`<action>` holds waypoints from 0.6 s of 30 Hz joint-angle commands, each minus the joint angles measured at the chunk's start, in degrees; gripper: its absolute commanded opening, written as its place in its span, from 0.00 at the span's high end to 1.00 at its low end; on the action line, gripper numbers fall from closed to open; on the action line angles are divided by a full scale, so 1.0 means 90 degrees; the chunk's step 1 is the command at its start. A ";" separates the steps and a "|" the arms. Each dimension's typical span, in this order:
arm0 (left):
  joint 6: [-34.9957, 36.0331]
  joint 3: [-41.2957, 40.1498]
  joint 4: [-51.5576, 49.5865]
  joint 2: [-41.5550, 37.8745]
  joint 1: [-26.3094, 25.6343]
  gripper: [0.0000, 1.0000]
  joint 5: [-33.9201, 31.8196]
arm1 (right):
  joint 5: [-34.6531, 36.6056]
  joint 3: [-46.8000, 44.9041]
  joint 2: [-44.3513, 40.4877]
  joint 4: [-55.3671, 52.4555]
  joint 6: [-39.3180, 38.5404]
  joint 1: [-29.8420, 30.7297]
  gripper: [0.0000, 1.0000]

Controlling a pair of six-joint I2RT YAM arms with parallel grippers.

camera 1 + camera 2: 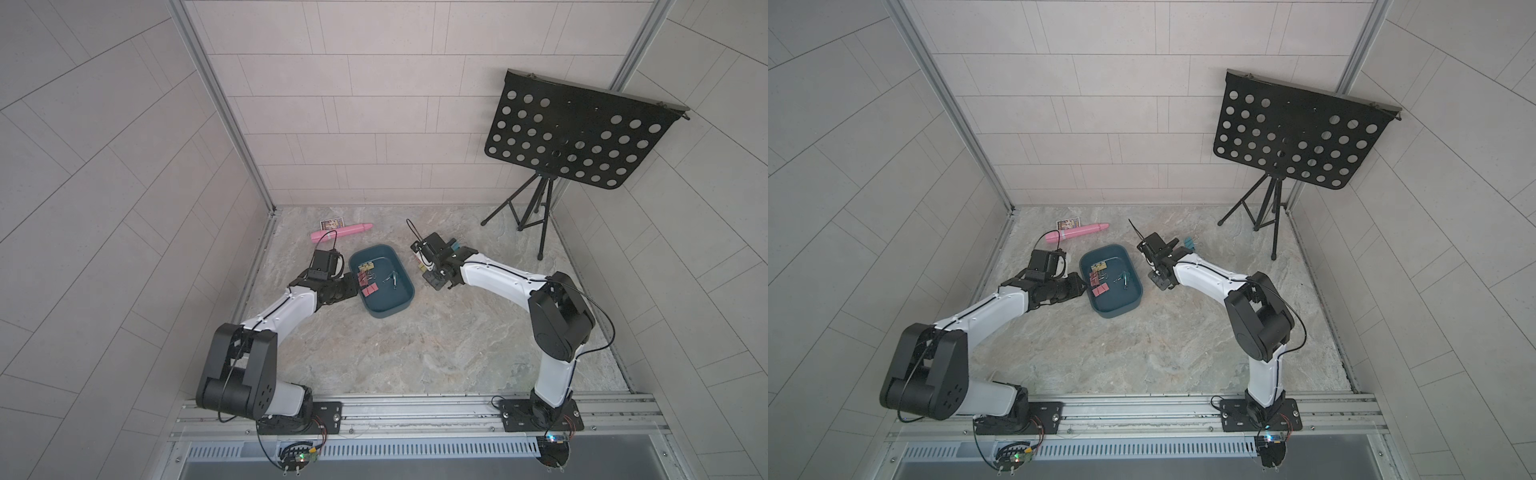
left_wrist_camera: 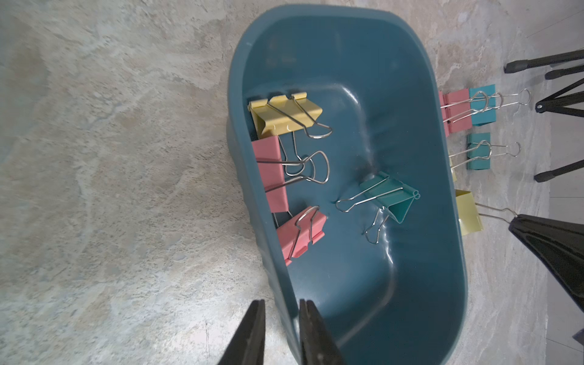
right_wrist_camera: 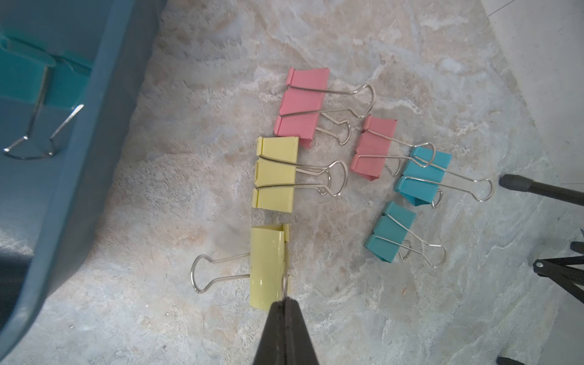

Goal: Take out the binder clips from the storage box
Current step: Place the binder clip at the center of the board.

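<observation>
The dark teal storage box sits mid-table, slightly tilted. Inside lie a yellow binder clip, two pink binder clips and a teal one. My left gripper is open astride the box's left wall, one finger inside and one outside. On the table to the right of the box lie several more clips, pink, yellow and teal. My right gripper is shut on the wire handle of a yellow clip resting on the table there.
A pink crayon-shaped tube and a small printed card lie at the back left. A black perforated music stand on a tripod stands at the back right, its legs close to the laid-out clips. Walls enclose three sides.
</observation>
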 commanded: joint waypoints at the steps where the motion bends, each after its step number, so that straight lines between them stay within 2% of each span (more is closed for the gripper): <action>1: 0.0093 -0.0063 -0.0108 -0.0104 -0.0015 0.72 -0.0043 | 0.0146 -0.0049 0.0129 -0.0076 0.0019 0.0035 1.00; 18: 0.0090 -0.0082 -0.0100 -0.0129 -0.0015 0.72 -0.0040 | 0.0020 -0.0091 0.0310 -0.0050 0.0096 0.0110 1.00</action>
